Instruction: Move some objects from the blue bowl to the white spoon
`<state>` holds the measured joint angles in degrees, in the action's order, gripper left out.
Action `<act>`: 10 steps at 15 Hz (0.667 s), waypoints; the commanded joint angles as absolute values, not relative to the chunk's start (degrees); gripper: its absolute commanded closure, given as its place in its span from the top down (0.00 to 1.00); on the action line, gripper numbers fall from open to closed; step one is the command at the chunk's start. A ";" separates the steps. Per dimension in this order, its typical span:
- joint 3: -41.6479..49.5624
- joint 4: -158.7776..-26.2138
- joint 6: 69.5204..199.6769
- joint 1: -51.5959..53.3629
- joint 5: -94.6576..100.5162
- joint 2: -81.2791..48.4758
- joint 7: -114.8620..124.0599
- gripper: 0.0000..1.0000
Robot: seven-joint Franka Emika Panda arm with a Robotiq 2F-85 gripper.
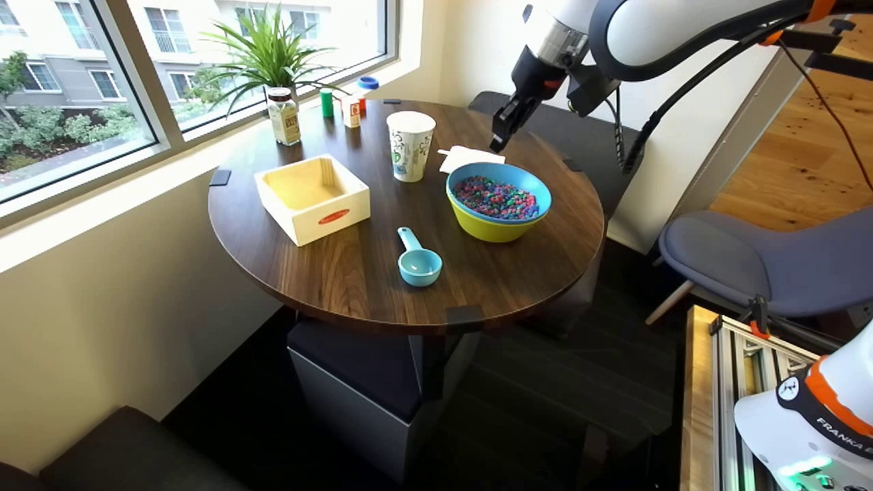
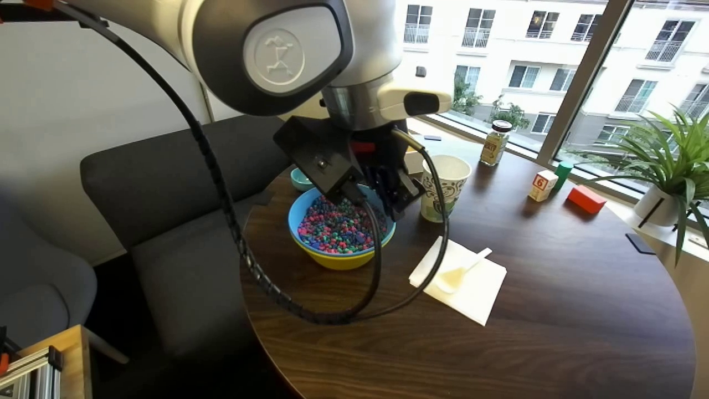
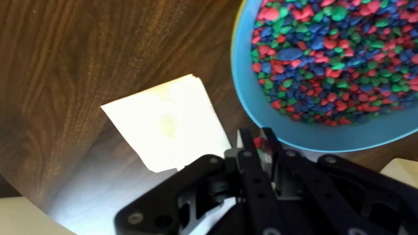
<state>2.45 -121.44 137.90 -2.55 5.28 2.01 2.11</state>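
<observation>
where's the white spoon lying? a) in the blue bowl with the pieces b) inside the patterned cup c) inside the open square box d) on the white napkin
d, since an exterior view shows the white spoon resting on the white napkin, with the tip of its handle reaching past the edge.

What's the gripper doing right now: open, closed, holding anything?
Gripper: closed, holding a little red and green, apparently a few small pieces.
</observation>
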 commanded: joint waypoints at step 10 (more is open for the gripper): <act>5.85 -119.42 139.27 -5.69 1.88 -2.89 -2.92 0.03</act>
